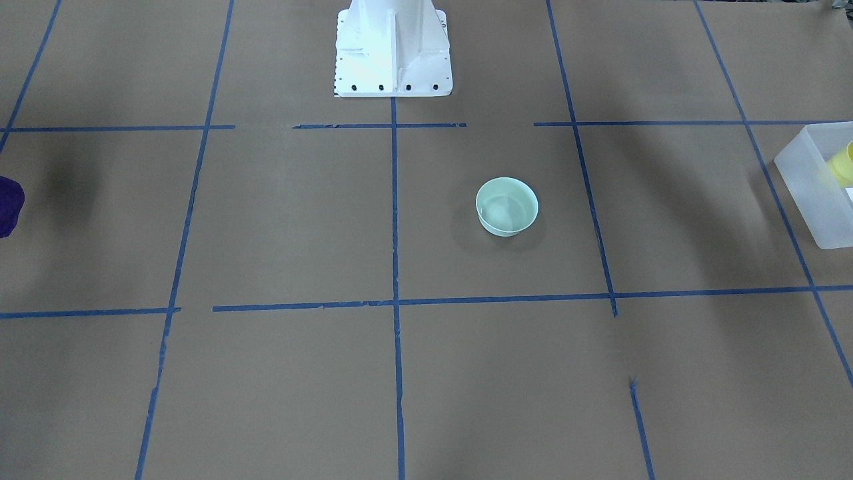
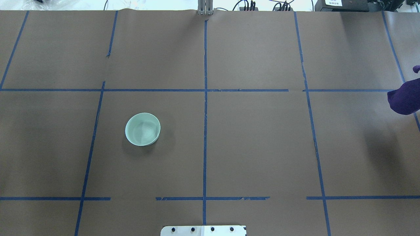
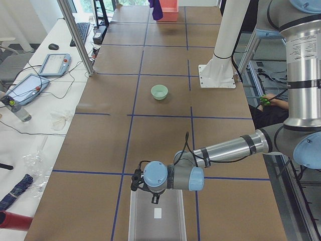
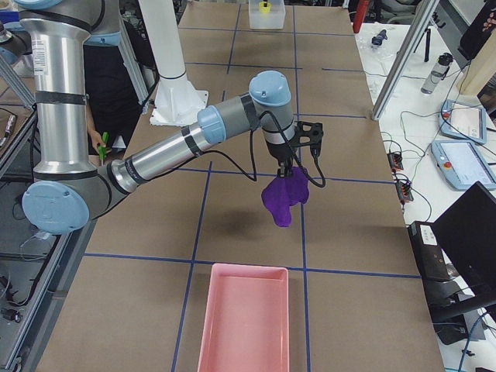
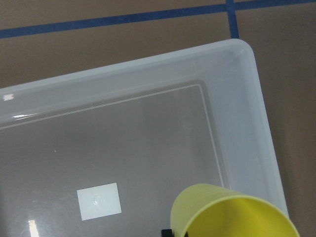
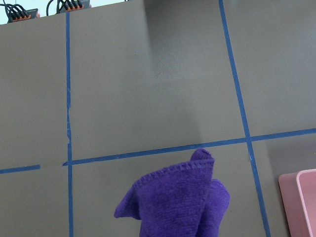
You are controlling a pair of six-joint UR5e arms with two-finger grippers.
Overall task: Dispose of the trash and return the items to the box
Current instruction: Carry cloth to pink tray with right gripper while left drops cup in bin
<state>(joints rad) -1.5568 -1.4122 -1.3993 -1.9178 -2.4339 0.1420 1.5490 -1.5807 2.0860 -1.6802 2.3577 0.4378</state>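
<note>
yellow cup [image 5: 232,212] shows tilted over the box [image 5: 256,98], at 5 o'clock in the left wrist view. the left tool [image 3: 158,191] hovers above that box; it is clenched. the mint bowl [image 2: 142,129] sits upright on the table [image 2: 262,147], at 9 o'clock from the overhead centre. a purple cloth [image 4: 284,198] dangles beneath the right tool [image 4: 288,167], whose grip is equally clenched.

No legible text, white sticker [image 5: 98,201] in box [image 5: 259,103] blank, label [image 2: 333,2] on black unit [image 2: 356,5] too small to read
</note>
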